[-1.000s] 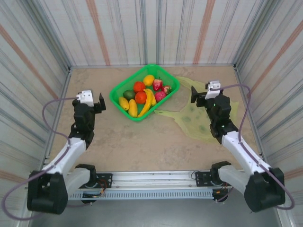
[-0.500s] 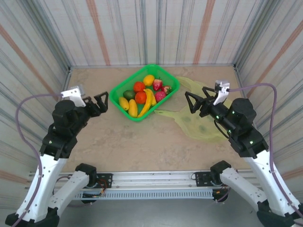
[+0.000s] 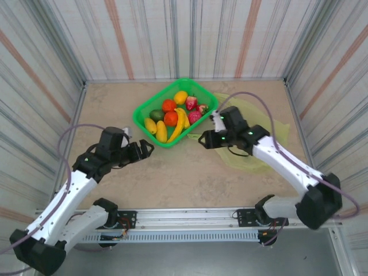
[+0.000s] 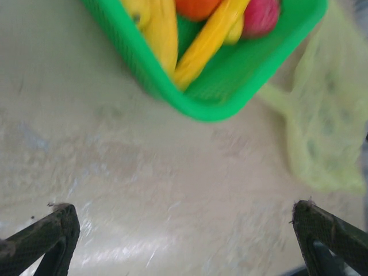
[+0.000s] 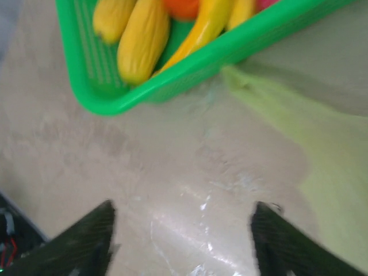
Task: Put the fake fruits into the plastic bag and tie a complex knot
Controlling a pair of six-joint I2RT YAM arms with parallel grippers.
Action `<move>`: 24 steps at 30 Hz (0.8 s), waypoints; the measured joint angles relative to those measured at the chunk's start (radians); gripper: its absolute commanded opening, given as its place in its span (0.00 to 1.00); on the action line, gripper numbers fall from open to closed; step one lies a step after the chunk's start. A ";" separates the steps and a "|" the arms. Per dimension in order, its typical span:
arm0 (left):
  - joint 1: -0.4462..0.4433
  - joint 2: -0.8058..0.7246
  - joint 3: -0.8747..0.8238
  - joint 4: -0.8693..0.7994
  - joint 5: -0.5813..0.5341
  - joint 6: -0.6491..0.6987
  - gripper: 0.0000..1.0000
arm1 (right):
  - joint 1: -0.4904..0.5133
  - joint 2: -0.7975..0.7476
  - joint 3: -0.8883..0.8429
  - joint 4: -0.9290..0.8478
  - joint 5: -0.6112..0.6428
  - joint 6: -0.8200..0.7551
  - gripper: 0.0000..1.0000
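Several fake fruits [image 3: 172, 118] are heaped in a green basket [image 3: 138, 112] at the far middle of the table [image 3: 172, 178]. The plastic bag [image 4: 322, 132] is spread flat just right of the basket. The left arm is stretched low, with the left gripper [image 3: 147, 150] aimed at the basket's near corner, jaws wide and empty. The right arm is bent across the bag, and the right gripper [image 3: 202, 141] is held beside the basket's near right side, fingers apart over bare table with nothing gripped.

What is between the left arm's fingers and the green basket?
Only bare table, from the fingers up to the basket's near corner, in the left wrist view.
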 measured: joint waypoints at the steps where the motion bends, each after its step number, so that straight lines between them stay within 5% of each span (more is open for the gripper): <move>1: -0.020 0.016 0.010 -0.037 -0.027 0.009 0.99 | 0.036 0.068 0.037 0.000 0.000 -0.013 0.39; 4: -0.061 0.055 0.105 -0.174 -0.152 0.047 0.99 | 0.089 0.204 0.085 0.010 -0.003 -0.033 0.25; 12: -0.149 -0.140 0.221 -0.247 -0.422 0.192 0.99 | 0.125 0.453 0.216 0.047 -0.052 -0.037 0.25; 24: -0.149 -0.278 0.220 -0.337 -0.496 0.296 0.99 | 0.079 0.744 0.546 0.135 -0.027 -0.014 0.33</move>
